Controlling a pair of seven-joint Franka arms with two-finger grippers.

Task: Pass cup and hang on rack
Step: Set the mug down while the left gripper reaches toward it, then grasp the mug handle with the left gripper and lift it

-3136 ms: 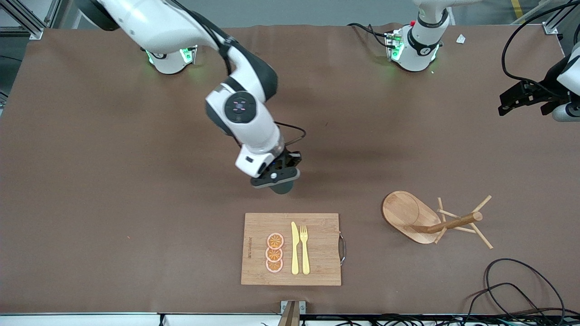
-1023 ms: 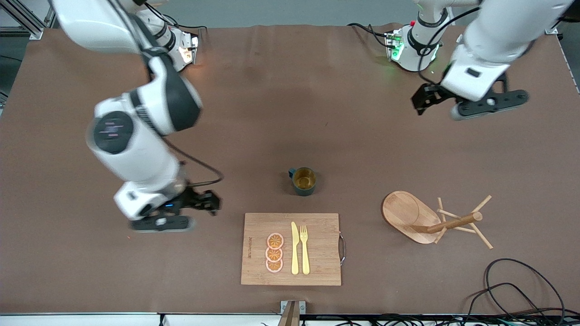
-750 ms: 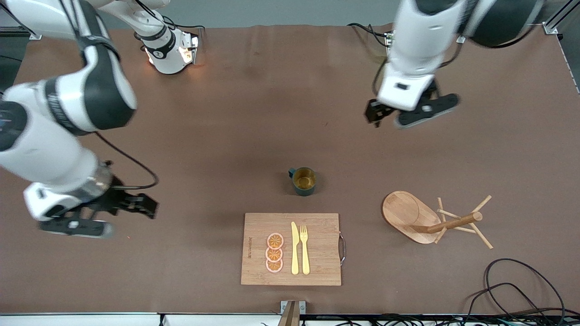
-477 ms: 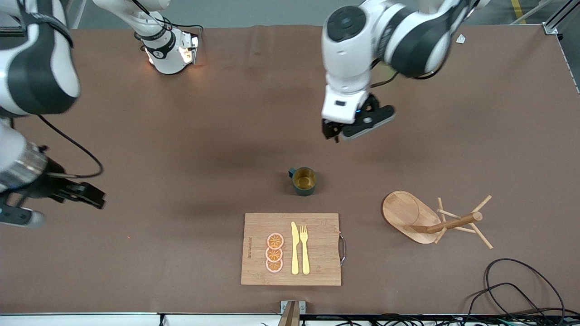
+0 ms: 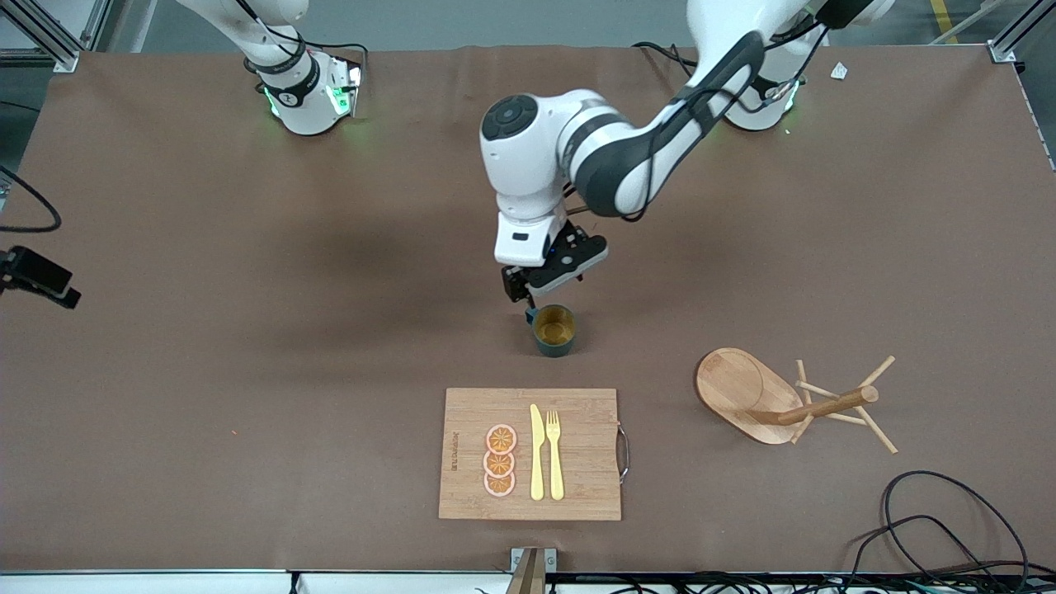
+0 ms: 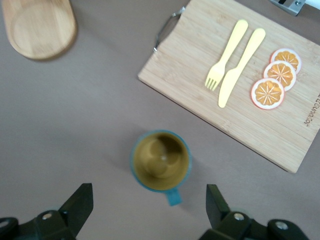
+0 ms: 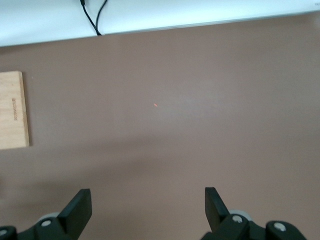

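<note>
The dark teal cup (image 5: 554,330) stands upright on the table's middle, mustard inside showing, its small handle toward the robots' bases. In the left wrist view the cup (image 6: 161,161) lies just ahead of the open fingers, not between them. My left gripper (image 5: 538,290) is open and empty, well above the table by the cup's handle; it also shows in its own view (image 6: 148,210). The wooden rack (image 5: 742,388), with post (image 5: 825,406) and thin pegs, is toward the left arm's end, and its base shows in the left wrist view (image 6: 37,25). My right gripper (image 5: 37,279) is open and empty (image 7: 145,205), waiting at the right arm's end.
A bamboo cutting board (image 5: 577,445) with a yellow knife, a fork and three orange slices lies nearer the front camera than the cup; it also shows in the left wrist view (image 6: 190,65). Black cables (image 5: 949,520) lie near the front corner at the left arm's end.
The right gripper let go of the cup on the table and swung away to its end. The left arm swept in from its end to well above the cup.
</note>
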